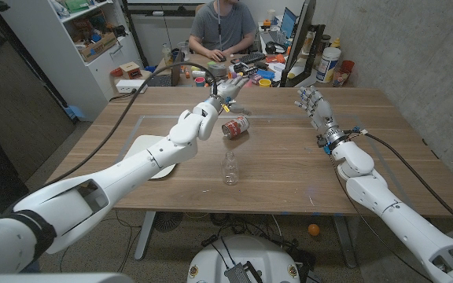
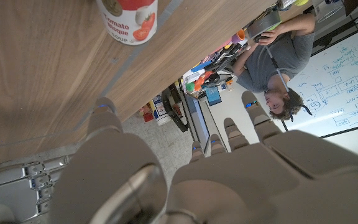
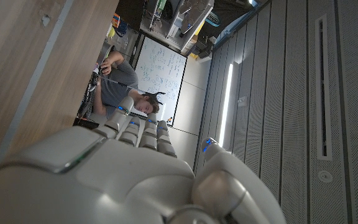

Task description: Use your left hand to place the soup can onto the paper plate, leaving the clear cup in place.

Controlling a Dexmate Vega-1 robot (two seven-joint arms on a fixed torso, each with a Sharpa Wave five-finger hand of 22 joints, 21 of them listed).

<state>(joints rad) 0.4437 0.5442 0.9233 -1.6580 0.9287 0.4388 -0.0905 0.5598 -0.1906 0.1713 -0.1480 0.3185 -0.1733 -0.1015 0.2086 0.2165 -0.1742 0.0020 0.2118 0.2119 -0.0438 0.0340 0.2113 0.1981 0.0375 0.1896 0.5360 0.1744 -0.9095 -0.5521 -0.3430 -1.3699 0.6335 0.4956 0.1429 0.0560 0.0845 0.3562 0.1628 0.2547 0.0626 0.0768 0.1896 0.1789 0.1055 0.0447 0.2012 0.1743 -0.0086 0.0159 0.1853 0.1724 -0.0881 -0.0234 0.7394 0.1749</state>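
The soup can (image 1: 235, 126), red and white, lies tilted on its side near the middle of the wooden table (image 1: 289, 165). In the left wrist view the soup can (image 2: 129, 18) shows a tomato label. My left hand (image 1: 228, 86) hovers beyond the can toward the far edge, fingers spread and holding nothing; its fingers (image 2: 253, 121) point past the table's edge. The clear cup (image 1: 231, 169) stands upright in front of the can. The white paper plate (image 1: 162, 173) lies left of the cup, mostly hidden under my left forearm. My right hand (image 1: 313, 102) is at the far right, fingers apart, empty.
A person (image 1: 222, 31) sits at a cluttered desk just behind the table's far edge. Shelves (image 1: 93, 35) stand at the back left. A black cable (image 1: 124, 106) runs along my left arm over the table's left part.
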